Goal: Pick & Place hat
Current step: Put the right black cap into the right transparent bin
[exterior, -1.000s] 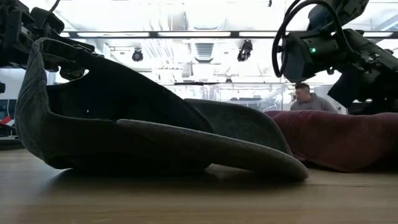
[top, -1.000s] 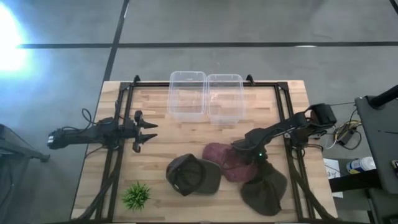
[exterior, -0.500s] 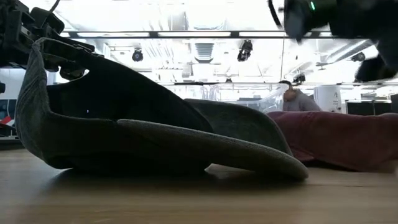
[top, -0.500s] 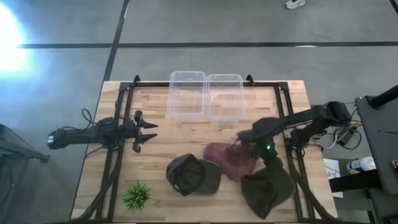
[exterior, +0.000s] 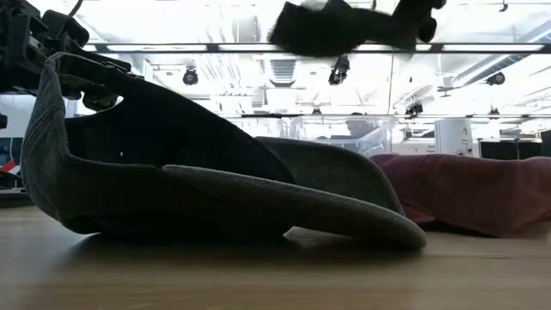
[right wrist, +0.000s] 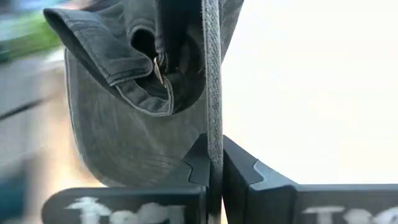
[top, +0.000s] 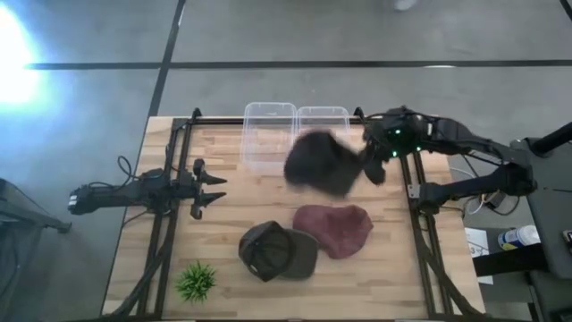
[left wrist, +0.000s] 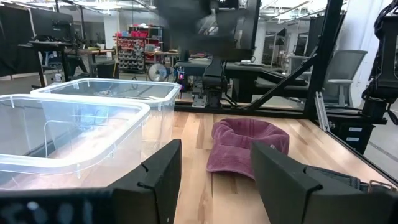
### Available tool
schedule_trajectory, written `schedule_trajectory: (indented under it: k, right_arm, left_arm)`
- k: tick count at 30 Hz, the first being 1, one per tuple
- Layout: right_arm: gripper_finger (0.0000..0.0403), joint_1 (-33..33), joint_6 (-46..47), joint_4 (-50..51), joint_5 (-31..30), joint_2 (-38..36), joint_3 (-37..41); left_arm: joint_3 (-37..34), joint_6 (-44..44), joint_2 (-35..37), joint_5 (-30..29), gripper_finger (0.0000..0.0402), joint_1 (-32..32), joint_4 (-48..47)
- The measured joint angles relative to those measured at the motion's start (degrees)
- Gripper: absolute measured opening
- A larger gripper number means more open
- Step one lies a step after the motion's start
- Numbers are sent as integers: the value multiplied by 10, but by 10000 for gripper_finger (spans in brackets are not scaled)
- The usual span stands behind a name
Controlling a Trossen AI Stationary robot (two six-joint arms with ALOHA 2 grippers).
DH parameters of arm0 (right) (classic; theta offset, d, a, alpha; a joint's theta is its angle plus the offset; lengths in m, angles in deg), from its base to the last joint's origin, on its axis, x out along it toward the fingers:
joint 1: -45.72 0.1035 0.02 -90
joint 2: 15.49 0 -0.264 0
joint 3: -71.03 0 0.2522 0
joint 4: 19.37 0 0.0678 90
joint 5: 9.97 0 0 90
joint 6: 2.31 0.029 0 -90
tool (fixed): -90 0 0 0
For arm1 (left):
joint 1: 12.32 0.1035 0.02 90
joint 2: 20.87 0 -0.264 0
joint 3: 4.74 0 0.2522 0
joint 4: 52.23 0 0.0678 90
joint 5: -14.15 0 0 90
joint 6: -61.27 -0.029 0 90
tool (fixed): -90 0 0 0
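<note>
My right gripper [top: 366,164] is shut on a dark grey cap [top: 320,163] and holds it in the air at the near side of the two clear bins [top: 298,125]. In the low view the cap [exterior: 331,26] shows blurred, high above the table. A maroon hat [top: 333,229] and a dark olive cap [top: 277,251] lie on the wooden table. The olive cap [exterior: 215,185] rests on its brim and crown edge. My left gripper [top: 211,190] waits open at the table's left side, level with the table and pointing right. My right gripper [right wrist: 214,168] pinches a thin edge of the dark grey cap [right wrist: 213,140] between its two fingers. The cap is lifted clear of the table and reaches out beyond the fingertips. Its hollow inside and its back strap with the buckle [right wrist: 158,70] face the wrist camera.
Two clear plastic bins [left wrist: 81,121] stand side by side at the table's far edge. A small green plant [top: 197,282] sits at the near left corner. Black frame rails [top: 416,210] run along the table's sides. Bare wood lies between my left gripper and the hats.
My right gripper has risen from the table's near right part and swung fast toward the far edge, up to the bins, with the dark grey cap in its hold. The cap has been lifted clear of the table. The maroon hat stays on the table, no longer partly covered.
</note>
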Motion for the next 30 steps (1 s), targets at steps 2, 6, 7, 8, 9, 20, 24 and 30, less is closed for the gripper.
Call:
schedule_trajectory:
  k: [2, 6, 7, 8, 9, 20, 24, 30]
  right_arm:
    - [12, 2, 22, 0, -185, -1, -8]
    - [12, -8, 104, -8, -356, 18, -12]
    - [12, -14, 123, -8, -358, 29, -14]
    - [12, -19, 145, -8, -356, 44, -16]
    - [12, -23, 171, -8, -354, 61, -17]
    - [27, -59, 289, 1, -249, 293, -56]
    - [70, -47, 246, -4, -218, 333, -96]
    - [160, -31, 217, 2, -216, 341, -151]
  left_arm:
    - [0, 0, 0, 0, 186, 0, 0]
    - [0, 0, 0, 0, 186, 0, 0]
    - [0, 0, 0, 0, 186, 0, 0]
    - [0, 0, 0, 0, 186, 0, 0]
    - [0, 0, 0, 0, 186, 0, 0]
    - [0, 19, 0, -4, 186, 0, 11]
    - [0, 148, 0, -4, 186, 0, 44]
    - [0, 470, 0, -4, 186, 0, 139]
